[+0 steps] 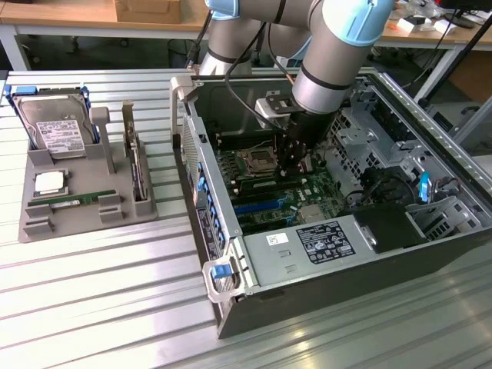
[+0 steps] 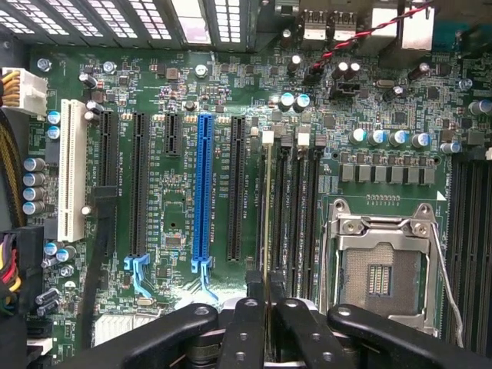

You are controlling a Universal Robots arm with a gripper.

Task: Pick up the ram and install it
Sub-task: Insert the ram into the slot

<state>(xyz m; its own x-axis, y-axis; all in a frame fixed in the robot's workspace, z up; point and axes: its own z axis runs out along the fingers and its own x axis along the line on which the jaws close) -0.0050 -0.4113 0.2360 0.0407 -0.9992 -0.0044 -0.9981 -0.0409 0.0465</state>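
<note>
Ram (image 2: 266, 223) pinched edge-on between the two black fingers of the gripper (image 2: 267, 307), jaws closed tight on its thin green board. Held upright over the motherboard (image 2: 184, 154), lined up along the outermost of four black memory slots (image 2: 296, 207) just beside the processor socket (image 2: 380, 269). Cannot tell whether seated in that slot or just above it. Two white latches visible at the far end of those slots.

One socket only, open, metal frame around bare contacts. More dark memory slots on its other side, count unclear at the picture's edge.

Expansion slots on the same board: one white (image 2: 71, 169), one blue (image 2: 204, 184), three long black and one short black. Two blue retaining clips at the near ends.

From the exterior view: one arm (image 1: 338, 54) reaching down into one open computer case (image 1: 231, 307), gripper (image 1: 294, 165) low over the board near the socket. One silver power supply (image 1: 307, 250) with a label at the near end of the case.

On the exterior view's left, well apart from the case, one grey tray (image 1: 88, 219) on the slatted metal table (image 1: 100, 307). In the tray: one hard drive (image 1: 54, 127) propped up, one square processor chip (image 1: 50, 182), one spare green memory stick (image 1: 73, 201) standing on its long edge, one expansion card (image 1: 137, 165) standing on edge.
</note>
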